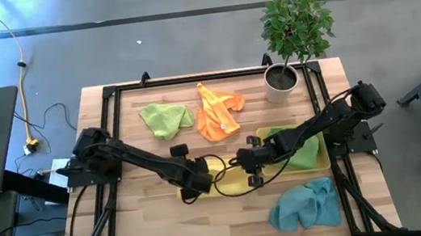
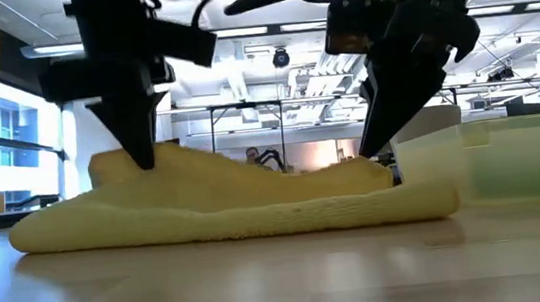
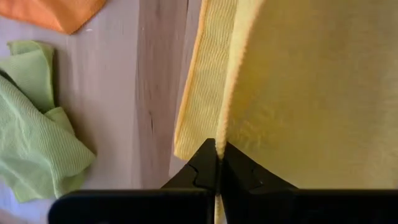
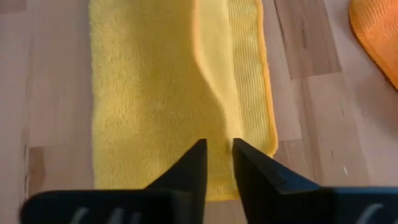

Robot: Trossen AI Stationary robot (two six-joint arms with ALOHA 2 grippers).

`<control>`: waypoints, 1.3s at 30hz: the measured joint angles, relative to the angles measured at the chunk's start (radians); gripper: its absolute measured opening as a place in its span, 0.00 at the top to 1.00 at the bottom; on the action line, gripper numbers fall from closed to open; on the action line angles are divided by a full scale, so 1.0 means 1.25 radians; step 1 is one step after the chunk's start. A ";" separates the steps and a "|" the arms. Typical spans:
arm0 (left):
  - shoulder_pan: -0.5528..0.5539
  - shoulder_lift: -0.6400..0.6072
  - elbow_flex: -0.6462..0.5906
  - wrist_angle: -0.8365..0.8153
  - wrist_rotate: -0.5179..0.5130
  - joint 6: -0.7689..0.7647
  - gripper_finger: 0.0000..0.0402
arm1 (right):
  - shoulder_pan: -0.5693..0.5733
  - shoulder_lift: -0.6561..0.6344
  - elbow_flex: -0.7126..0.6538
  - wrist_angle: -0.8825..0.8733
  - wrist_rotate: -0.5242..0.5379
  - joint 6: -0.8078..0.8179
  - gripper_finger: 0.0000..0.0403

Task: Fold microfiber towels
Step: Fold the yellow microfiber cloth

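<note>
A yellow microfiber towel lies folded on the wooden table between my two grippers; in the low view the yellow towel is a low, long heap. My left gripper is shut on the towel's left end. My right gripper stands open over the towel's right end, its fingertips just above the top layer. A lime green towel and an orange towel lie crumpled at the far side. A second green towel lies in a tray. A teal towel lies near the front right. My left gripper pinches an edge of the yellow towel's upper layer between its two shut fingers, coming steeply from above. That end is raised a little; the rest of the towel lies on the table. Whether my right gripper's fingertips touch the towel, I cannot tell.
A white plant pot with a green plant stands at the far right corner. A pale translucent tray sits at the right, close behind my right gripper. Bare wood lies along the near edge at the left.
</note>
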 joint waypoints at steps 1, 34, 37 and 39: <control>0.000 0.009 0.000 -0.003 -0.012 0.000 1.00 | 0.000 0.000 0.000 -0.004 0.004 0.003 0.78; 0.030 0.052 -0.072 0.013 0.165 0.007 0.67 | 0.012 0.003 -0.038 0.046 -0.014 0.444 0.68; 0.016 0.046 -0.113 0.064 0.186 0.000 0.67 | 0.012 0.003 -0.043 0.050 -0.011 0.488 0.68; 0.009 0.045 -0.130 0.079 0.205 -0.027 0.67 | 0.012 0.003 -0.043 0.050 -0.009 0.505 0.68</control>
